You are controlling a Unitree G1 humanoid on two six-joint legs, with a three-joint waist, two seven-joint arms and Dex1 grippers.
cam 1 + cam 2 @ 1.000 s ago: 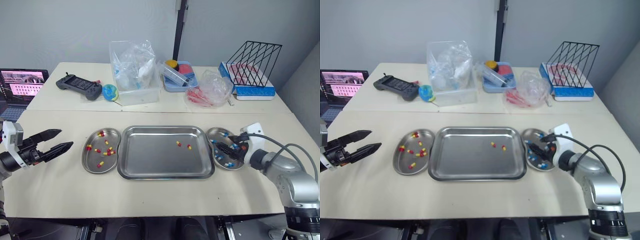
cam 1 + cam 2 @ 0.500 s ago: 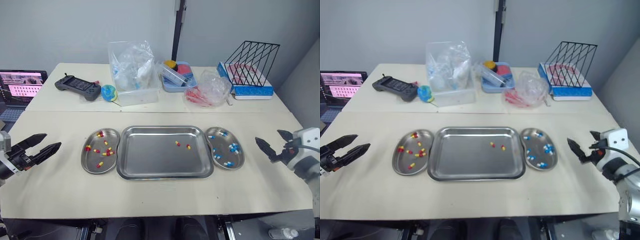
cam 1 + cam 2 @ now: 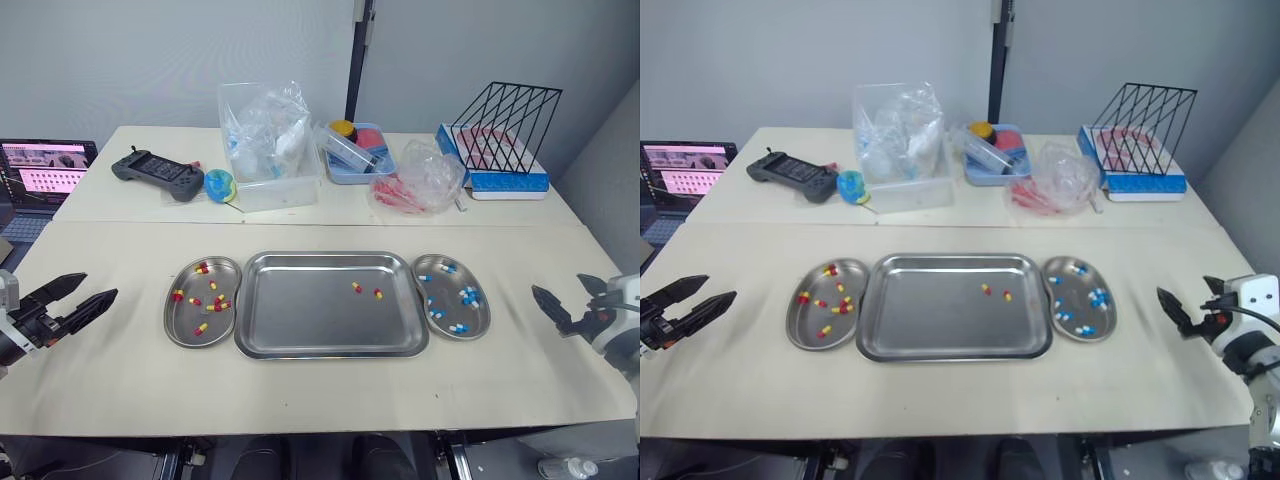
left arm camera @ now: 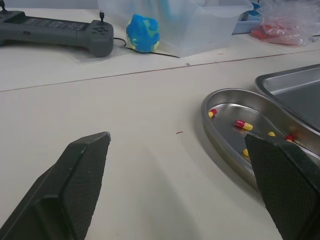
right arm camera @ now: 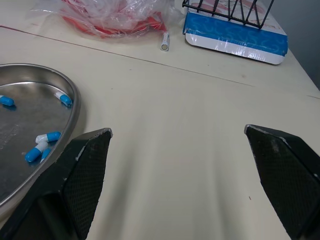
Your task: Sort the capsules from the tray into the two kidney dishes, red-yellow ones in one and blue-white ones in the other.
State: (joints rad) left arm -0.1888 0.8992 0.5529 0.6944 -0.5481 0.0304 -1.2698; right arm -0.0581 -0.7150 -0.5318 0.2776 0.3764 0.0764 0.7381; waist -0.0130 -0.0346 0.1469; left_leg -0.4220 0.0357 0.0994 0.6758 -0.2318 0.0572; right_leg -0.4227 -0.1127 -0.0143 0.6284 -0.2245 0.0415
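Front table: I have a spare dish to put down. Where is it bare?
Bare strip along the near edge in front of the tray; also between left kidney dish and left gripper, and right kidney dish and right gripper. Rear table is crowded.

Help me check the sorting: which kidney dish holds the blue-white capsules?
The right dish, on the tray's right side; the left dish holds red-yellow ones.

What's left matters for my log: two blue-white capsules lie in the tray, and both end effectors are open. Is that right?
Not quite. The two capsules in the tray are red-yellow, not blue-white, as the left eye view shows. The rest holds: the left end effector and the right end effector are both open.
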